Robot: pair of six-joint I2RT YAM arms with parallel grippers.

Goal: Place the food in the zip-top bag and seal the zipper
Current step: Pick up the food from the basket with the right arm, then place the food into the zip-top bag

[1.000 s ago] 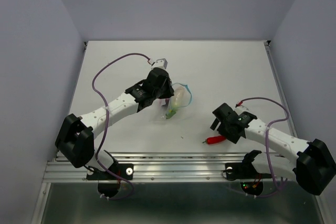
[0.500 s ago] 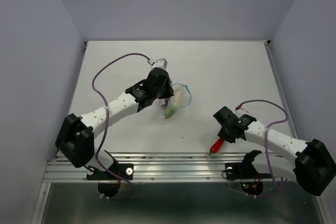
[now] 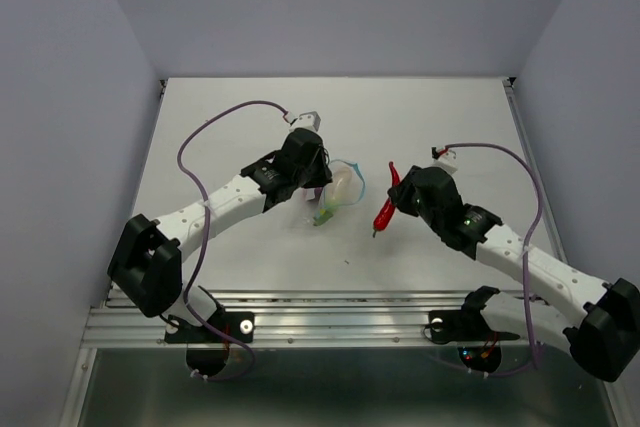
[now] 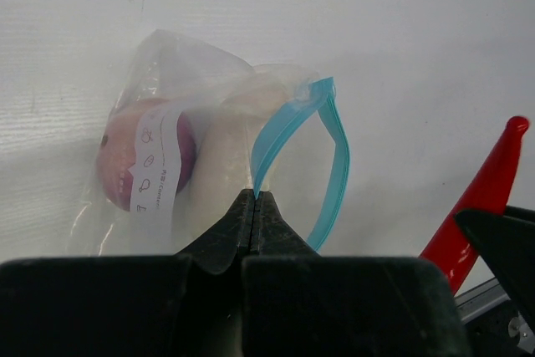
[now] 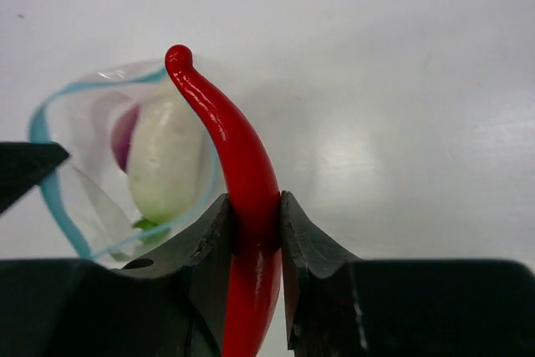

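Observation:
The clear zip-top bag (image 3: 340, 190) lies mid-table with its mouth gaping to the right. Its light-blue zipper (image 4: 334, 165) forms an open loop. My left gripper (image 4: 253, 198) is shut on the near lip of the zipper and holds the bag open. Inside the bag lie the white radish (image 5: 167, 160) and the purple-red onion (image 4: 185, 144). My right gripper (image 5: 255, 215) is shut on the curved red chili (image 5: 238, 165) at its middle. The chili's thin tip points up, just right of the bag's mouth. The right gripper (image 3: 400, 205) hangs above the table.
A metal rail (image 3: 330, 322) runs along the table's front edge by the arm bases. Grey walls close in the left, right and back. A purple cable (image 3: 215, 127) loops above the left arm, and another cable (image 3: 500, 152) arcs over the right arm.
My right gripper closed on the chili near the front edge, lifted it and carried it left and away toward the bag's mouth. The left gripper and the bag stayed put.

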